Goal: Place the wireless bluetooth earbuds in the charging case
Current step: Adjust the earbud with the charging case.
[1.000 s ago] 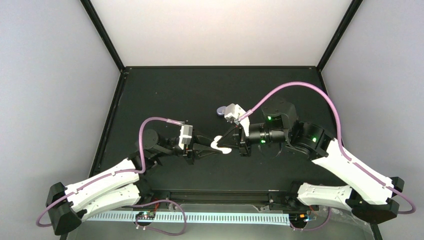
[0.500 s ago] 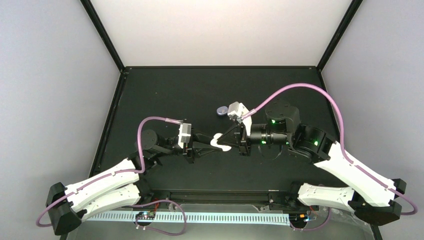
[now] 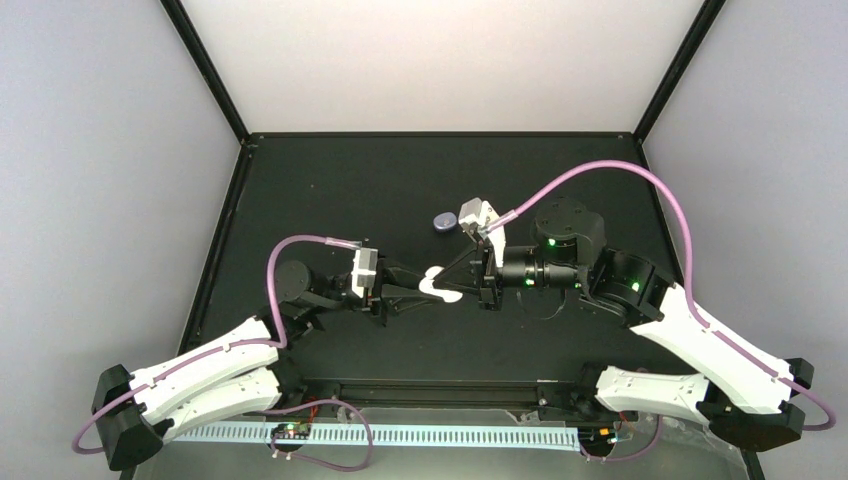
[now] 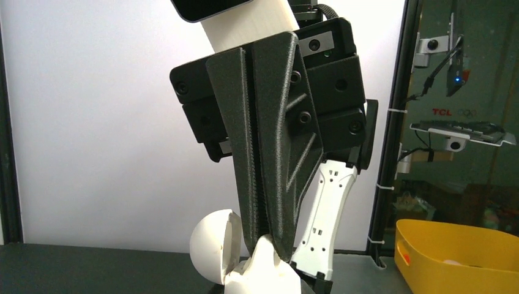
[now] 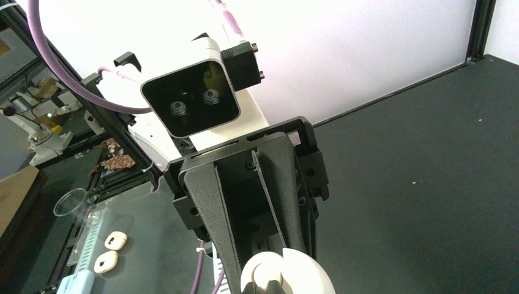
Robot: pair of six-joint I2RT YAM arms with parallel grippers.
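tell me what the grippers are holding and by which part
The left gripper grips the open white case by its left end, and the right gripper pinches a white earbud by its end.

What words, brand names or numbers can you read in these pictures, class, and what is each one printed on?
"TCL": red letters on a dark panel beyond the table, in the left wrist view.
Fainter marks just after "TCL": too blurred to read.
On the charging case: no text visible.

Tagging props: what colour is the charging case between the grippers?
White; the rounded charging case shows best from left wrist.
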